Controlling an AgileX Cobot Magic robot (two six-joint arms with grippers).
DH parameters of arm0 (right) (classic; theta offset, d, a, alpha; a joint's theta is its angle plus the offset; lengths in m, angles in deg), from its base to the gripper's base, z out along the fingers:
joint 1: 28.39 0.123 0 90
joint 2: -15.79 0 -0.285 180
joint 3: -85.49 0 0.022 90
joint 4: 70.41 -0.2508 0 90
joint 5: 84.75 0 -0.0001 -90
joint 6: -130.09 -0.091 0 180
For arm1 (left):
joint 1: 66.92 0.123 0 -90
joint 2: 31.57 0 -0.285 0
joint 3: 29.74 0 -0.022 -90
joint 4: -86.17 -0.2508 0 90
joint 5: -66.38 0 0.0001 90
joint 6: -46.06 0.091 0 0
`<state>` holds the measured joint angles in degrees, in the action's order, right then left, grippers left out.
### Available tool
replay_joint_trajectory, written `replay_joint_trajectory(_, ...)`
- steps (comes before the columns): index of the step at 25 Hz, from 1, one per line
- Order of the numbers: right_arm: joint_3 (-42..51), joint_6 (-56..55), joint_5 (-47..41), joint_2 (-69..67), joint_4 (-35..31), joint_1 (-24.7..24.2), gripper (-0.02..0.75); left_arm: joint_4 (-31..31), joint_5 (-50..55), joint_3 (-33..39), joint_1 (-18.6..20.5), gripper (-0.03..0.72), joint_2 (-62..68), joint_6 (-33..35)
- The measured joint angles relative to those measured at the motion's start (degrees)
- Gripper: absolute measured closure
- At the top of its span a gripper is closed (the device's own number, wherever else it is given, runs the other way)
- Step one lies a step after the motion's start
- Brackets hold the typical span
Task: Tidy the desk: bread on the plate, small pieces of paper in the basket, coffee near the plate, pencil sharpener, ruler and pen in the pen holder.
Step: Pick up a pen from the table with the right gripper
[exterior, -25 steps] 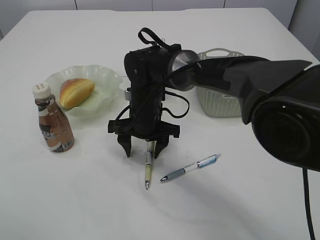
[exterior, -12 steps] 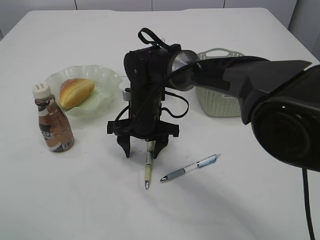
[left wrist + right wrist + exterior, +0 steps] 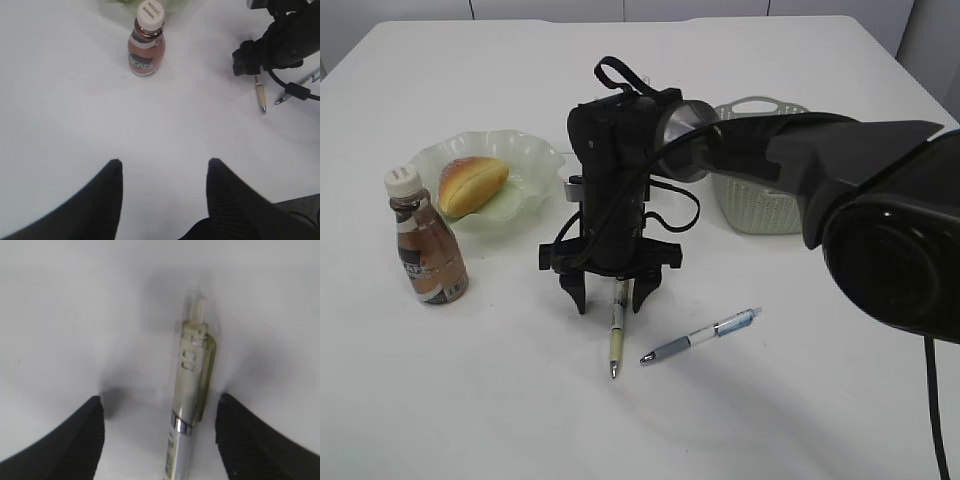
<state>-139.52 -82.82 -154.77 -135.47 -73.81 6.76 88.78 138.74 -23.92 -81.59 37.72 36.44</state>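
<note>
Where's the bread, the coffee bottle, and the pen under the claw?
bread (image 3: 472,183), exterior view, middle of its golden top
coffee bottle (image 3: 146,47), left wrist view, on the brown label
cream pen (image 3: 189,390), right wrist view, barrel just below the clip

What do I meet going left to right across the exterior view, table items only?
coffee → bread on the plate → cream pen between the right gripper fingers → blue pen → basket.
</note>
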Motion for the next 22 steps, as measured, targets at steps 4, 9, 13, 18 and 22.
replay_joint_trajectory(4,0.0,1.2,0.0,0.0,0.0,0.0,0.197,0.0,0.0,0.0,0.0,0.308,0.0,0.0)
replay_joint_trajectory(9,0.0,1.9,0.0,0.0,0.0,0.0,0.242,-0.1,0.0,0.0,0.0,0.314,0.0,0.0)
replay_joint_trajectory(13,0.0,2.0,0.0,-0.1,0.0,0.0,0.451,-0.1,0.0,0.0,0.0,0.316,0.0,0.0)
replay_joint_trajectory(18,0.0,3.1,0.0,-0.1,0.1,0.0,0.64,-0.1,0.0,0.0,0.0,0.316,0.0,0.0)
replay_joint_trajectory(22,-0.1,3.8,0.0,-0.1,0.2,0.0,0.645,-0.1,0.0,0.0,0.0,0.316,0.0,0.0)
